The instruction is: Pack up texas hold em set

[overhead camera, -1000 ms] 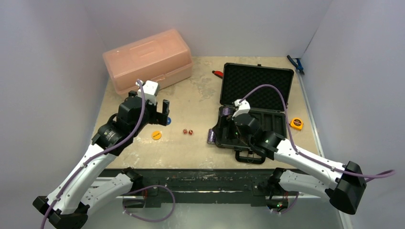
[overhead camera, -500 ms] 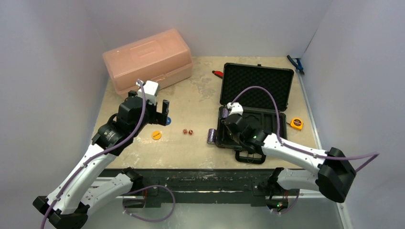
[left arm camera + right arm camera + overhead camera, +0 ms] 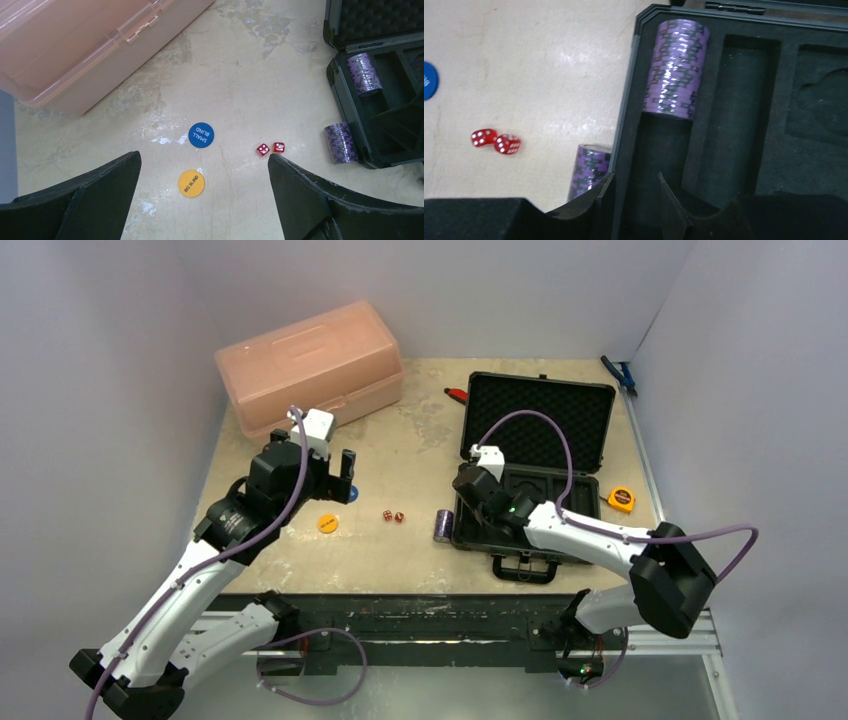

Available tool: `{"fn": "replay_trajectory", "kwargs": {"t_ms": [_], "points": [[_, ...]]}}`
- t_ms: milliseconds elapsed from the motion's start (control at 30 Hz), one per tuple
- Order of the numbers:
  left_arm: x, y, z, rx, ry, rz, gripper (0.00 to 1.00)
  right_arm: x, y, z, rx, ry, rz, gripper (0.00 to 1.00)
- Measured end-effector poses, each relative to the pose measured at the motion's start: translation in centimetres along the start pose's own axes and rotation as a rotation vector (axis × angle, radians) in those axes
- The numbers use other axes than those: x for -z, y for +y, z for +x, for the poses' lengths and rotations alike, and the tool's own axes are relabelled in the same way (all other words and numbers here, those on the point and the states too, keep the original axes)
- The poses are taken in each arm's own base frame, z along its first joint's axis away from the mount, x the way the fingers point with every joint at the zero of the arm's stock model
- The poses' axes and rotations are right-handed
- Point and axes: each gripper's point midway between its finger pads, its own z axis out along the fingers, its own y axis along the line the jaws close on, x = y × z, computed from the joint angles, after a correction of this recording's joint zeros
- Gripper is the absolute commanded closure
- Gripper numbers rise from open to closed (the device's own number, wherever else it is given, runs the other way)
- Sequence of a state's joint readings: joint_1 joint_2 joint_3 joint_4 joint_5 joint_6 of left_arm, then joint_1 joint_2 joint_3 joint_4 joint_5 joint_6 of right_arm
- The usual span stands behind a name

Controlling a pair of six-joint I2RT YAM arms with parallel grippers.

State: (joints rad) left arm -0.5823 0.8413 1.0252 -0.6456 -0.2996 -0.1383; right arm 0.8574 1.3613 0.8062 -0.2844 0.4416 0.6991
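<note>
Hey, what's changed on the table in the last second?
The right gripper moved left across the case to its left wall, holding nothing. The left gripper, chip stacks, dice, orange disc and blue disc stayed put.

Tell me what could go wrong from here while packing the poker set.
1. The right gripper hangs over the case wall; closing may pinch the wall, not the loose chip stack beside it.
2. That stack lies on its side and could roll or break apart toward the dice.
</note>
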Motion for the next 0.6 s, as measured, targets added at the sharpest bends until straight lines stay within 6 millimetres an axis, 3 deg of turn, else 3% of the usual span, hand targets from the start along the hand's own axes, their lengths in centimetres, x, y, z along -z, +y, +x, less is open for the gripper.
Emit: {"fn": "replay_trajectory", "kwargs": {"t_ms": [367,600], "points": [[-0.3,-0.2,0.2,-0.005,0.012,0.008,0.03,-2.0,-3.3,-2.1,-0.044,-0.023,0.090,0.64],[-0.6,-0.4,0.4,-0.008,0.024,0.013,0.03,-2.7,-3.6,-2.4,-0.029,-0.027,0.096,0.64]]}}
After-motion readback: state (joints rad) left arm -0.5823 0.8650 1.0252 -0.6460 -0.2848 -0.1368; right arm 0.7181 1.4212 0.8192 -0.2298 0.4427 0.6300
